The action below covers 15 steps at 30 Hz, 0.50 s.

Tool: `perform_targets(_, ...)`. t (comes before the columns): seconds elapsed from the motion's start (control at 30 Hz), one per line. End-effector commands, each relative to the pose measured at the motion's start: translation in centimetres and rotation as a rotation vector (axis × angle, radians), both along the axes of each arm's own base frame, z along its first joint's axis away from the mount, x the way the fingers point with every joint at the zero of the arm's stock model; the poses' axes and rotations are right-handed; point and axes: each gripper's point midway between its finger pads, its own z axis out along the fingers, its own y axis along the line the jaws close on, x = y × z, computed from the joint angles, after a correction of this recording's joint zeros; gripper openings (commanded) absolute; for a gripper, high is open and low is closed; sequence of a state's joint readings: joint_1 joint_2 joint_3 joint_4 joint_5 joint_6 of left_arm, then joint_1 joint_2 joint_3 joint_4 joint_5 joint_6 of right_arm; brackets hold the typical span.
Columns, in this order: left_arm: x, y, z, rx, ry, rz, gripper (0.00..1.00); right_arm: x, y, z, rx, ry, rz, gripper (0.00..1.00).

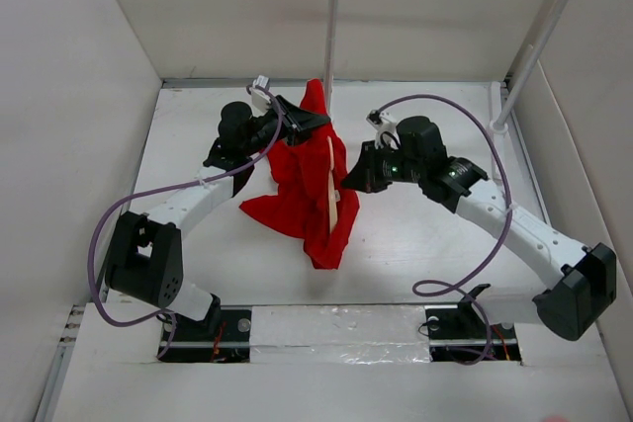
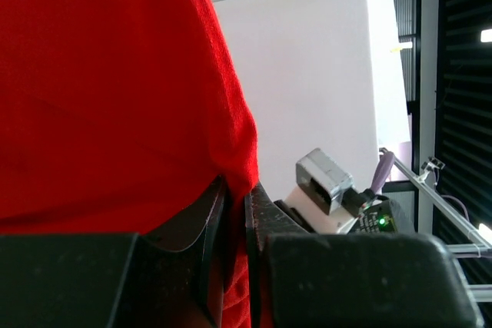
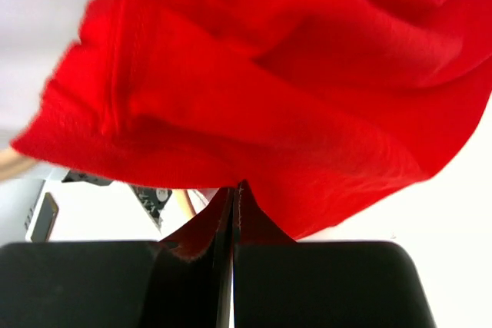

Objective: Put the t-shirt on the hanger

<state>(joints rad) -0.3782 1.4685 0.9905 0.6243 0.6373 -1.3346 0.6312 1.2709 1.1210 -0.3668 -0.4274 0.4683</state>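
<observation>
Shirt is bunched up mid-table between both arms. Left gripper is pinching its top, jaws clamped on the red cloth. Right gripper is squeezed closed on the shirt's right edge. Hanger peeks out as a pale strip in the folds.

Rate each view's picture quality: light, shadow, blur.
Top external: even, soft light, sharp throughout, only a faint shadow beneath the t-shirt. Left wrist: the t-shirt's knit is crisp up close, while the wall behind it is washed out to white. Right wrist: the t-shirt is soft, smeared along its left edge, against a blown-out white background.
</observation>
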Motion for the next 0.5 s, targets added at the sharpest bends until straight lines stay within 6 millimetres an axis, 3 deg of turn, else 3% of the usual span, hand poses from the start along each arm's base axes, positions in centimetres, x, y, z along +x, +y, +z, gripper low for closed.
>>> perform_targets(0.0,-1.2,-0.1,3.8,-0.057,-0.116,-0.036,0.00,1.5,0.5,4.6,0.067,-0.115,0.006,0.00)
perform_targets(0.1,-1.2,-0.1,3.0,-0.046,-0.105,-0.037,0.00,2.0,0.4,6.6,0.109,-0.136,0.011,0.00)
perform_targets(0.2,-1.3,-0.1,2.3,-0.029,-0.099,-0.044,0.00,4.3,0.0,8.7,0.140,-0.138,-0.037,0.00)
perform_targets(0.37,-1.4,-0.3,2.3,-0.029,-0.098,-0.063,0.00,6.7,-0.3,8.7,0.142,-0.097,-0.084,0.00)
perform_targets(0.47,-1.9,-0.7,2.1,-0.015,-0.089,-0.087,0.00,8.5,-0.7,9.8,0.162,-0.112,-0.137,0.00)
